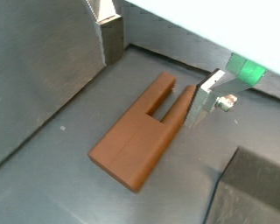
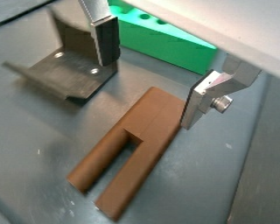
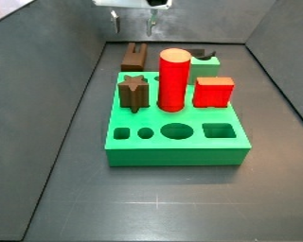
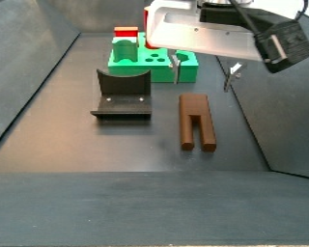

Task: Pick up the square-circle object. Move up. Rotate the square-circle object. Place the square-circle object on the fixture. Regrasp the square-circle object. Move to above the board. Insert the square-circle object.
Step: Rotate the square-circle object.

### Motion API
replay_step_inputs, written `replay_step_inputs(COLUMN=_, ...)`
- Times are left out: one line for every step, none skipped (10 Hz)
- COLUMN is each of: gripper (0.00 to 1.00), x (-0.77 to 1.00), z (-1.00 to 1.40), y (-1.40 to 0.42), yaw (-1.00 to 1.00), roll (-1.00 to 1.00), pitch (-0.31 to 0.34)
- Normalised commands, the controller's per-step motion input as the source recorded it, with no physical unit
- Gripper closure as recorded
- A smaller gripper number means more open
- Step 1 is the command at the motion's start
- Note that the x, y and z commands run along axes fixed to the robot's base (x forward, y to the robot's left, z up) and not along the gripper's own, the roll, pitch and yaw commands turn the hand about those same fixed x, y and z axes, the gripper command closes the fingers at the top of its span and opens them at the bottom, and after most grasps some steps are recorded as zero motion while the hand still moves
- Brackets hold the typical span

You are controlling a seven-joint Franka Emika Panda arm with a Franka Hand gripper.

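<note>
Two silver fingers (image 2: 208, 96) of the hand (image 2: 154, 61) stand spread apart and grip nothing — the square-circle object (image 2: 127, 149) lies flat on the dark floor below them, apart from both, near the fixture (image 4: 123, 93) and the board (image 4: 154, 60).

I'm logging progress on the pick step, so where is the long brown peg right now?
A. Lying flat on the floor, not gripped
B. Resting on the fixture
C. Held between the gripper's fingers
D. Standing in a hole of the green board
A: the square-circle object lies flat on the floor beside the fixture, and in a wrist view the gripper hovers over it with its fingers apart, holding nothing.
</note>
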Motion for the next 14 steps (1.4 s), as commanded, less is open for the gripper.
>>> replay_step_inputs(gripper=0.0, x=0.03, z=-0.04, y=0.0, yaw=0.93, roll=0.0, pitch=-0.017)
replay_step_inputs(gripper=0.0, x=0.03, z=-0.04, y=0.0, yaw=0.58, roll=0.0, pitch=-0.017)
replay_step_inputs(gripper=0.0, x=0.03, z=-0.04, y=0.0, yaw=0.38, roll=0.0, pitch=-0.017)
replay_step_inputs(gripper=0.0, x=0.03, z=-0.04, y=0.0, yaw=0.21, roll=0.0, pitch=-0.017)
replay_step_inputs(gripper=0.0, x=0.0, z=-1.0, y=0.0, yaw=0.0, roll=0.0, pitch=0.0)
replay_step_inputs(gripper=0.0, x=0.01, z=-1.0, y=0.0, yaw=-0.05, roll=0.0, pitch=-0.01)
replay_step_inputs(gripper=0.0, x=0.02, z=-1.0, y=0.0, yaw=-0.05, roll=-0.01, pitch=-0.031)
replay_step_inputs(gripper=0.0, x=0.03, z=-1.0, y=0.01, yaw=-0.04, roll=-0.03, pitch=-0.039)
replay_step_inputs(gripper=0.0, x=0.03, z=-1.0, y=0.01, yaw=-0.03, roll=-0.04, pitch=-0.044)
replay_step_inputs(gripper=0.0, x=0.04, z=-1.0, y=0.01, yaw=-0.02, roll=-0.07, pitch=-0.05)
replay_step_inputs(gripper=0.0, x=0.05, z=-0.94, y=0.01, yaw=-0.01, roll=-0.09, pitch=-0.057)
replay_step_inputs(gripper=0.0, x=0.05, z=-0.79, y=0.01, yaw=0.0, roll=-0.11, pitch=-0.063)
replay_step_inputs(gripper=0.0, x=0.04, z=-0.72, y=0.01, yaw=0.0, roll=-0.12, pitch=-0.069)
replay_step_inputs(gripper=0.0, x=0.04, z=-0.59, y=0.01, yaw=0.01, roll=-0.13, pitch=-0.083)
